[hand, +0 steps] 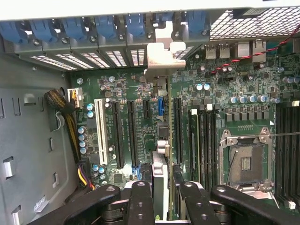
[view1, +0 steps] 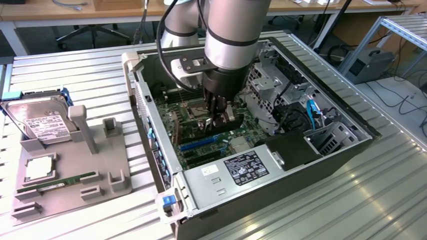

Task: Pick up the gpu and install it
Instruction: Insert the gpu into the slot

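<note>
Arm is down inside the open PC case, which lies on its side on the slatted metal desk. Jaws sit low over the green motherboard, just above the expansion slots.

Wrist view: the gpu stands on edge between the two black fingers, seen edge-on as a thin strip running from the jaws toward the rear of the case. Its pale bracket sits up against the rear slot openings, between the blue retention clips. Jaws are partly closed and clamped on the card's near end, one finger on each face.

Card lines up along one of the long black slots, between the blue short slot and the memory slots. Can't tell whether its edge connector is fully seated or just resting on the slot.

CPU socket is beside the card, apart from it. White PCI slot is farther off on the other side.

At the exterior view's left, a grey fixture tray holds a hard drive and a green memory stick, well apart from the jaws.
</note>
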You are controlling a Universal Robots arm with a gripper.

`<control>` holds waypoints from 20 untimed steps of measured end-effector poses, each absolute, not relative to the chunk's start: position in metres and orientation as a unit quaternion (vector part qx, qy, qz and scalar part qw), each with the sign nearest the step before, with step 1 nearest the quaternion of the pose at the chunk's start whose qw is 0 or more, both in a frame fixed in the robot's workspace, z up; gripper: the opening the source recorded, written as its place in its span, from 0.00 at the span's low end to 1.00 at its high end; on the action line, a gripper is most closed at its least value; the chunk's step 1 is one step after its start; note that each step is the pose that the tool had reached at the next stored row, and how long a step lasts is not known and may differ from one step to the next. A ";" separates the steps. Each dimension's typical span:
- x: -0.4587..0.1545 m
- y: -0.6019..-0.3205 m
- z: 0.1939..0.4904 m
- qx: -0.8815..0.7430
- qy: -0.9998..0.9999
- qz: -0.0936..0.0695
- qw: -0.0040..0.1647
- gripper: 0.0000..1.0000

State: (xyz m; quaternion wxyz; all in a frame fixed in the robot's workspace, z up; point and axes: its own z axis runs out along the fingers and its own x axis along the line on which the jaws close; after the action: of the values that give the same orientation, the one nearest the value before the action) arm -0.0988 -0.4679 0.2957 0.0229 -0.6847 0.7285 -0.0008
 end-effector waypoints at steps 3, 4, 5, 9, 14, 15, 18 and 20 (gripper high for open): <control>-0.099 -0.468 0.295 -0.685 0.728 -0.001 0.023 0.27; -0.099 -0.468 0.295 -0.685 0.728 -0.001 0.023 0.27; -0.099 -0.468 0.295 -0.685 0.728 -0.001 0.023 0.27; -0.099 -0.468 0.294 -0.685 0.728 -0.001 0.023 0.27; -0.099 -0.468 0.294 -0.685 0.728 -0.001 0.023 0.27; -0.099 -0.468 0.293 -0.685 0.728 -0.001 0.023 0.27; -0.099 -0.468 0.293 -0.685 0.728 -0.003 0.021 0.27; -0.099 -0.468 0.293 -0.685 0.728 -0.003 0.020 0.27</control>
State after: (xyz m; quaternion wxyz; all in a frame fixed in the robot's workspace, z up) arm -0.0992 -0.4680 0.2930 0.0204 -0.6848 0.7285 -0.0034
